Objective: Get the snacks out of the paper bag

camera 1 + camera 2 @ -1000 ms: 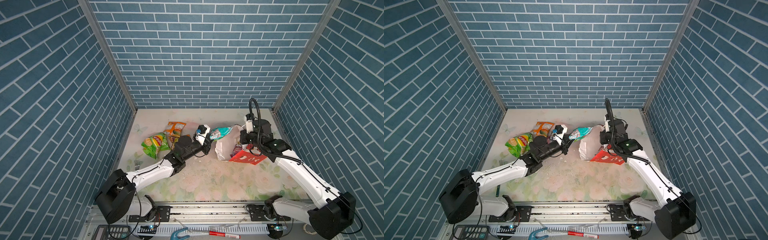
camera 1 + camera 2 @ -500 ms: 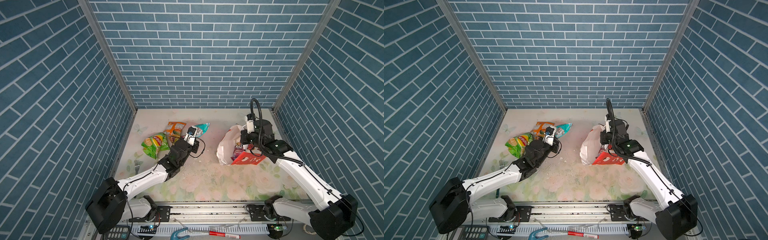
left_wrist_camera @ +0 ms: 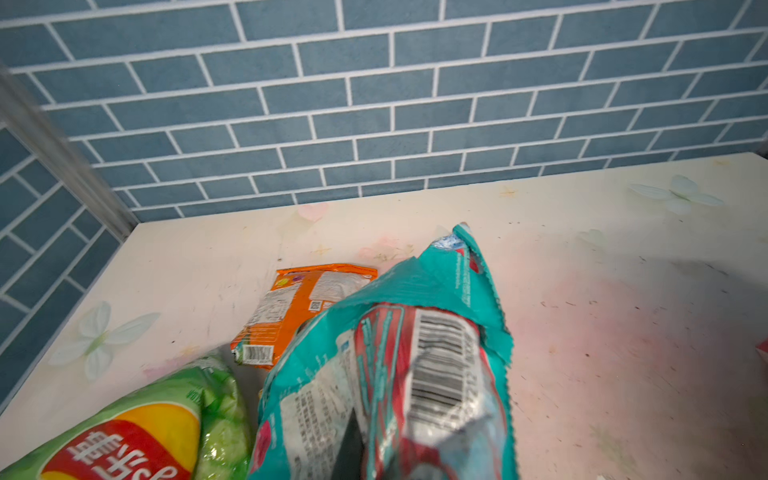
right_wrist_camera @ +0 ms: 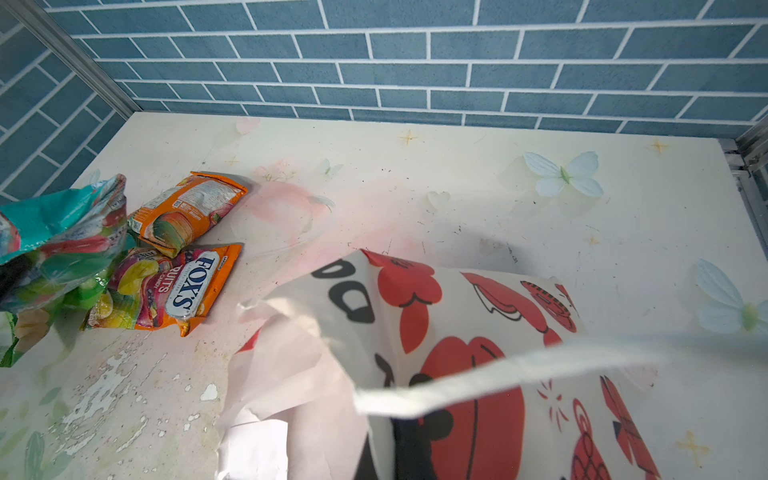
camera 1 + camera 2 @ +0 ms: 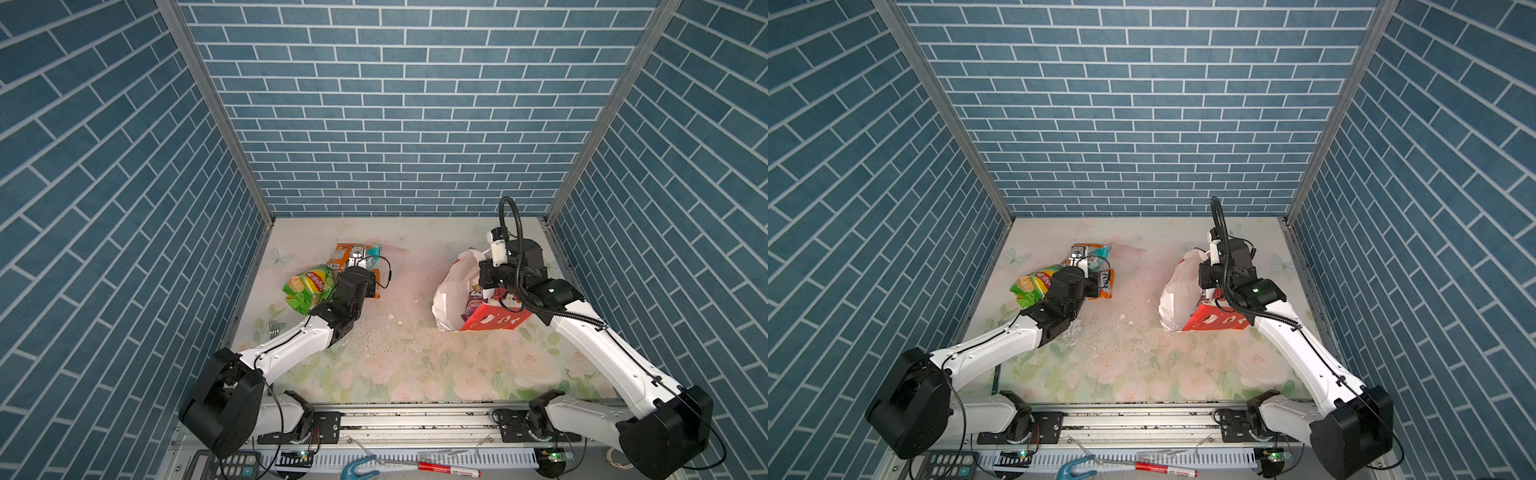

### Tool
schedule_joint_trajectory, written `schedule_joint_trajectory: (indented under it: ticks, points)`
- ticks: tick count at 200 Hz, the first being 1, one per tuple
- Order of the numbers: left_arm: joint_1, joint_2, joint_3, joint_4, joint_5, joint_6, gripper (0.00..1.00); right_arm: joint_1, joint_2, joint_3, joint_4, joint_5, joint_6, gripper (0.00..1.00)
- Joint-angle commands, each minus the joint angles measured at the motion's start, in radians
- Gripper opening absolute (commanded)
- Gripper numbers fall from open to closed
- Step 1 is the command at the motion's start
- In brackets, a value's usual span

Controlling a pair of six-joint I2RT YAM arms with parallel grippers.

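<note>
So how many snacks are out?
4: green chip bag, orange-white packet, orange FOX'S bag lying left; teal packet in left gripper. More may hide in the paper bag.

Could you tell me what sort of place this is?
Probably a robot test cell, not a real room: blue brick-patterned walls box in a floral tabletop, and two robot arms sit on a rail at its front.

Free lane: bare table [image 5: 407, 291] mid-strip between snack pile [image 5: 309, 286] and paper bag [image 5: 451, 291], plus the far strip along the back wall [image 5: 395, 166]. Blocked: left arm [image 5: 291, 345] lies over the pile with the teal packet [image 5: 374, 250]; right arm [image 5: 582, 328] covers the bag's right side.
</note>
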Motion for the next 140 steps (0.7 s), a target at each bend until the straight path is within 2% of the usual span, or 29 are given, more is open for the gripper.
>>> schedule_joint_trajectory:
  ticks: [1, 71, 95, 114, 140]
  points:
    - [0.025, -0.004, 0.047, -0.097, -0.060, -0.077, 0.00, -0.001, -0.002, -0.013, 0.024, -0.023, 0.004, 0.00]
    - [0.099, 0.056, 0.121, -0.260, -0.077, -0.165, 0.00, -0.001, -0.040, -0.043, 0.026, -0.035, 0.007, 0.00]
    - [0.117, 0.117, 0.188, -0.353, -0.131, -0.203, 0.00, -0.001, -0.038, -0.055, 0.027, -0.028, 0.010, 0.00]
    - [0.124, 0.160, 0.221, -0.363, -0.156, -0.213, 0.00, -0.001, -0.038, -0.063, 0.022, -0.018, 0.013, 0.00]
    - [0.129, 0.209, 0.264, -0.364, -0.133, -0.215, 0.00, 0.000, -0.041, -0.066, 0.020, -0.018, 0.015, 0.00]
